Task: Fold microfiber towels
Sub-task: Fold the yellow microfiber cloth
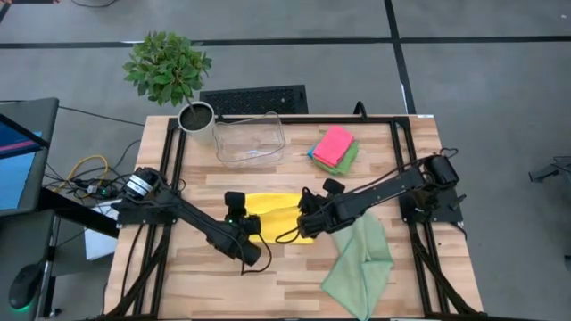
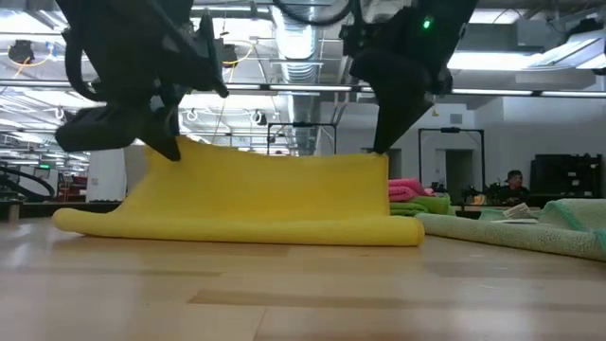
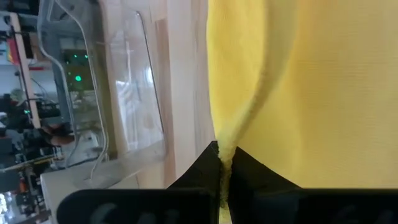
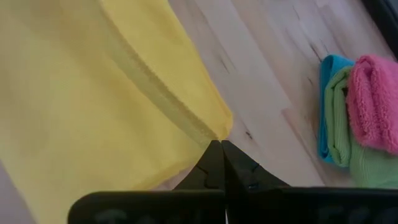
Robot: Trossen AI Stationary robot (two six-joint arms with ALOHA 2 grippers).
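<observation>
Two dark six-joint arms, mostly matte black

The left arm (image 1: 192, 218) carries a silver-ringed joint near its base and a small green light by its wrist; the right arm (image 1: 384, 189) is black with loose black cabling, and its blocky base possibly bears a label, too small to read.

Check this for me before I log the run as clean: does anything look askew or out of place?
Only the sage green towel: it lies crumpled with a corner over the table's front edge. The yellow towel, held by the left gripper and right gripper, looks even.
</observation>
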